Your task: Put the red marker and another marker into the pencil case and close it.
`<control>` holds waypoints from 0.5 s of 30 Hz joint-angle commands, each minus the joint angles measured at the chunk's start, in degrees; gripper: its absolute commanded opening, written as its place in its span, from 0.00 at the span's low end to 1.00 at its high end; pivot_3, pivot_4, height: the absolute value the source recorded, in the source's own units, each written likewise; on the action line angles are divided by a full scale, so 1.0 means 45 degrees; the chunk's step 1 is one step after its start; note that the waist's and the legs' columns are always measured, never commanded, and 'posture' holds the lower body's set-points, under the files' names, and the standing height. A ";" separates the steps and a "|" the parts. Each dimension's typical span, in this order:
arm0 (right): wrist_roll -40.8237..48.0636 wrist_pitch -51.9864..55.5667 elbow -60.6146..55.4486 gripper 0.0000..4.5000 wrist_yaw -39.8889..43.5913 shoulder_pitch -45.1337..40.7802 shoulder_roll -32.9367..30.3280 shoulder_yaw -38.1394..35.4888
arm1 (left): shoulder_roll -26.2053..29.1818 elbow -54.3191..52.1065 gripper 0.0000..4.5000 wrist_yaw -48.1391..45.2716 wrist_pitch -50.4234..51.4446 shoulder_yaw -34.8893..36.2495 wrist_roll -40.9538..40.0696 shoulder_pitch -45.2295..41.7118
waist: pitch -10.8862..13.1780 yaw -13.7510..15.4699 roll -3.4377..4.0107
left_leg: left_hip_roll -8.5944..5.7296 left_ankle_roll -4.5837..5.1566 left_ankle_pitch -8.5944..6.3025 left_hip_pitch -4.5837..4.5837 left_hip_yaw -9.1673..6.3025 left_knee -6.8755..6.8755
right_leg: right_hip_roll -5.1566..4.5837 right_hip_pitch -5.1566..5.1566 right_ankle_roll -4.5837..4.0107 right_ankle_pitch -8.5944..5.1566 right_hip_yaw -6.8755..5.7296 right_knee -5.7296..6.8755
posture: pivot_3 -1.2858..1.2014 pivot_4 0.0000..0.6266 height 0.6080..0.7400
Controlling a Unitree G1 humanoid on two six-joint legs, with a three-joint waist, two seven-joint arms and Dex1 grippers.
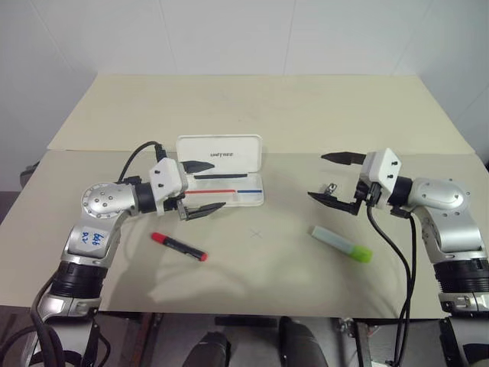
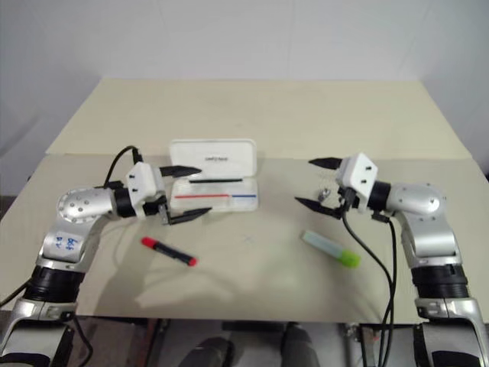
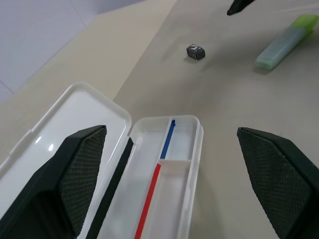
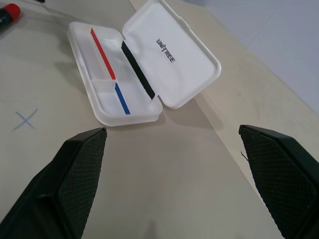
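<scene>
On the table just below and toward the robot from the left gripper (image 1: 200,186) (jaws wide, empty) lies the red marker (image 1: 179,246), long axis slanting away from the open pencil case (image 1: 221,180), the nearer arm's likely pick.

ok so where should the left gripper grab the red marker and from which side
Probably mid-barrel, from straight above. The red marker lies flat on the table, slanted, with bare space around it. Fingers should close across the slim black barrel, turned square to its slant. The left gripper is open, hovering near the pencil case.
</scene>
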 commanded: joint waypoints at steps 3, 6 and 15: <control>0.0266 0.0211 -0.0750 1.00 -0.0164 -0.0092 0.0135 -0.0084 | 0.0075 0.0321 0.99 -0.0292 -0.0044 0.0104 -0.0030 -0.0623 | 0.0000 -0.0057 0.0000 | 0.0009 -0.0001 0.0000 0.0003 0.0009 -0.0004 | 0.0012 -0.0002 -0.0002 0.0001 0.0005 -0.0001 | 0.52 0.24 1.00; 0.0183 0.0073 -0.0651 1.00 0.0033 0.0199 0.0339 0.0173 | 0.0121 0.0777 0.99 -0.0488 -0.0544 0.0090 0.0168 -0.0460 | 0.0000 -0.0046 0.0000 | 0.0014 -0.0004 -0.0001 0.0005 0.0010 -0.0005 | 0.0016 -0.0002 -0.0003 0.0002 0.0004 -0.0003 | 0.52 0.24 1.00; 0.0449 0.0342 -0.0408 1.00 0.0594 -0.1036 0.1391 0.0996 | 0.1961 0.0309 0.99 -0.1375 -0.0820 0.1455 -0.0229 0.1099 | 0.0000 -0.0241 0.0001 | 0.0036 -0.0016 -0.0003 0.0008 0.0027 -0.0015 | 0.0040 -0.0017 -0.0012 0.0009 0.0022 -0.0004 | 0.52 0.24 1.00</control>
